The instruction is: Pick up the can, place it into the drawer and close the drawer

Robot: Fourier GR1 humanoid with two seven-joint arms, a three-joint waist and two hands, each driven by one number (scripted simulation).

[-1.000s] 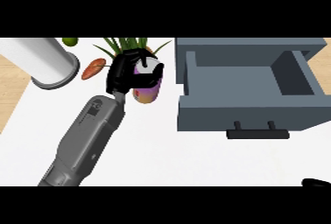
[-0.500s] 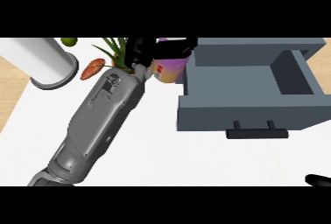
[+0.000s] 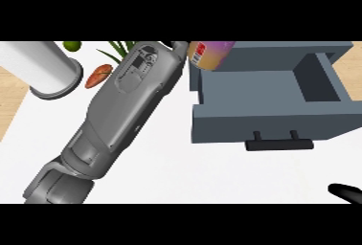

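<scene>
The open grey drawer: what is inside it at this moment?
The open grey drawer shows only its bare grey floor and walls. The purple and yellow can is over its left rear corner, not inside, and covers that part.

No readable text anywhere. The can (image 3: 210,53) has a red label patch with small white marks on its side, too small to make out. Nothing printed on the drawer (image 3: 268,122) or the white cylinder (image 3: 42,67).
</scene>
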